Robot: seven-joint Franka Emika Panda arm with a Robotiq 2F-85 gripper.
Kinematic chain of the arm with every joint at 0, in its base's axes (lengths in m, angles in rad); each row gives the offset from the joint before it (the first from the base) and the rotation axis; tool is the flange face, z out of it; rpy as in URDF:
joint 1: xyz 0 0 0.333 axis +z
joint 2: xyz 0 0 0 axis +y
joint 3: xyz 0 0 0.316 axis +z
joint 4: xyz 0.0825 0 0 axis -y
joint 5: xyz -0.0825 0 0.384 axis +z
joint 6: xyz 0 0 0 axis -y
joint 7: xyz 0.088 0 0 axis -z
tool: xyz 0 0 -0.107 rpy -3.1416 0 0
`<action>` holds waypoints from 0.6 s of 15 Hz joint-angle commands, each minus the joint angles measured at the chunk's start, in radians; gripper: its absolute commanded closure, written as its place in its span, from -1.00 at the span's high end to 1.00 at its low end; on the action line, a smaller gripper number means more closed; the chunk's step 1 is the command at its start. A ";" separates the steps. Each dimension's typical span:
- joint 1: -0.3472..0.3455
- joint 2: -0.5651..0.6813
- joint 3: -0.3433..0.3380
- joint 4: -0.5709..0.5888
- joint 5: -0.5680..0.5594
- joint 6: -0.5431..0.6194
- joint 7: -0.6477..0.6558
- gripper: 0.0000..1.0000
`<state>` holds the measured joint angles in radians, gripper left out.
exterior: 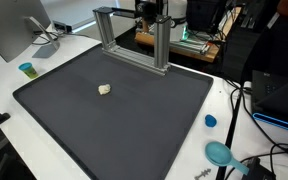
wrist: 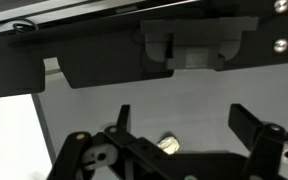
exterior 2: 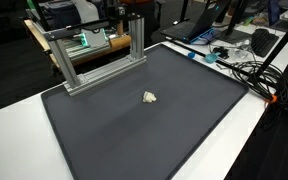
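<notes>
Pincer (wrist: pixel 184 122) jaws stand apart while the pale lump (exterior: pixel 105 90) lies far from every edge of the mat (exterior: pixel 164 130).

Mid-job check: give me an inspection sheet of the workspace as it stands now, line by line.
Surface: dark grey mat on a white table; no spill seen.
Job's things: small cream crumpled lump lying alone on the mat; also seen in the wrist view.
Clutter: blue round cap, teal round object, small teal cup, all off the mat.
Grippers: black gripper open, jaws wide apart, holding nothing.
Cables: black cables tangled on the table beside the mat.
Surroundings: aluminium frame at the mat's far edge; monitor behind.
</notes>
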<state>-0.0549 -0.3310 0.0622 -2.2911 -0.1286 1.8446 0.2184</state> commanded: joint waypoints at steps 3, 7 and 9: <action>0.029 -0.191 -0.034 -0.159 0.072 0.047 -0.045 1.00; 0.018 -0.180 -0.020 -0.144 0.082 0.038 -0.031 1.00; 0.017 -0.193 -0.020 -0.158 0.089 0.047 -0.024 1.00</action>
<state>-0.0372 -0.5260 0.0432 -2.4470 -0.0419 1.8878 0.1883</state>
